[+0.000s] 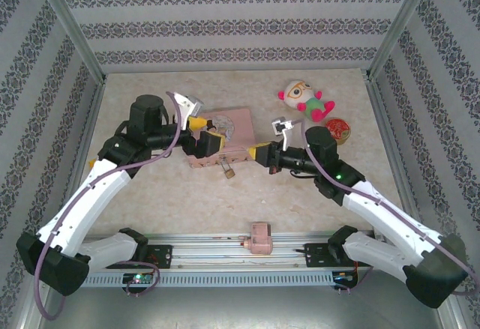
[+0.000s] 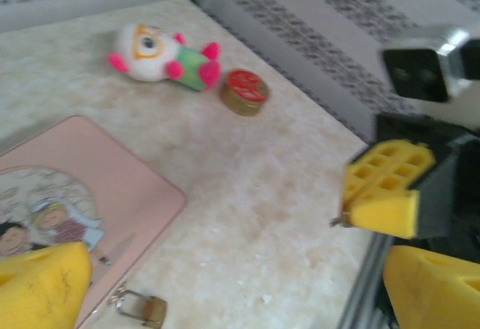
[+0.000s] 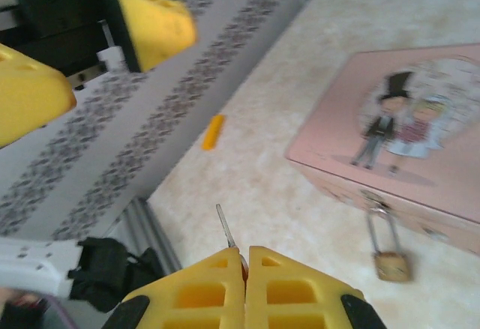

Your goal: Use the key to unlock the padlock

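Nearest you, one small pink blocky gadget (image 1: 260, 237) sits on the rail, not in play. Up on the bench (image 1: 187, 198), your right claw (image 3: 245, 255) is pressed together, pinching the slim grey metal key (image 3: 224, 226), blade poking out front. So pickup's done. Just beyond, the tiny brass-gold padlock (image 3: 391, 264) lies at the front edge of the flat pink tin w/ the wedding-couple picture (image 3: 420, 127). Its thin silver shackle runs up to the tin's clasp and looks closed. Key tip is near it but apart, so not inserted yet. Your left claw (image 1: 204, 134) hovers at the tin's left edge, spread wide, holding nothing. Left to do, I'd say: steady lock, insert, turn, pop shackle. Far back: one white-and-pink plush doll (image 1: 304, 100) and one round red-lidded tin (image 1: 339, 130). Count: 1 padlock, 1 key, 1 pink tin, 2 claws.
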Motion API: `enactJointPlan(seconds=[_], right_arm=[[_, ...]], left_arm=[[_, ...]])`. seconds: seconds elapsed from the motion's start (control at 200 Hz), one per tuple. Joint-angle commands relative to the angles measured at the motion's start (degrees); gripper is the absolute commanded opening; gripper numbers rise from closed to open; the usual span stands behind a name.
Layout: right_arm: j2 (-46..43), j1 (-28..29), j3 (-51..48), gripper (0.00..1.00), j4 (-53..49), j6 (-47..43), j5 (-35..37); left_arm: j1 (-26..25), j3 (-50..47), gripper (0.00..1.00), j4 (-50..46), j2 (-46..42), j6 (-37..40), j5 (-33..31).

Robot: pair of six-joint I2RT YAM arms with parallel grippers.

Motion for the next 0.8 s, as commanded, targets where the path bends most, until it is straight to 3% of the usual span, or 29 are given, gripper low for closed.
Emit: enactJointPlan(seconds=[0.0, 0.185, 0.34, 0.55, 0.795], right_arm=[[-2.81, 1.93, -0.27, 0.0, -9.2, 2.05, 11.77], [-1.74, 6.54, 0.72, 0.0, -19.48, 2.88, 22.88], [0.15, 7.51, -1.39, 0.0, -20.55, 4.41, 25.99], [3.2, 7.18, -3.45, 0.0, -18.77, 5.08, 27.69], [5.02, 4.83, -5.48, 0.0, -15.07, 5.71, 27.33]], left_arm=[[-3.7, -6.08, 0.99, 7.49, -0.96, -9.47, -15.3], [-13.04, -16.25, 0.99, 11.47, -0.18, -21.82, -33.46], [-19.44, -20.78, 0.99, 12.34, 3.66, -29.27, -43.87], [-22.33, -21.33, 0.98, 13.18, 12.8, -36.63, -46.65], [-25.43, -17.15, 0.93, 15.3, 23.68, -37.24, -49.07]])
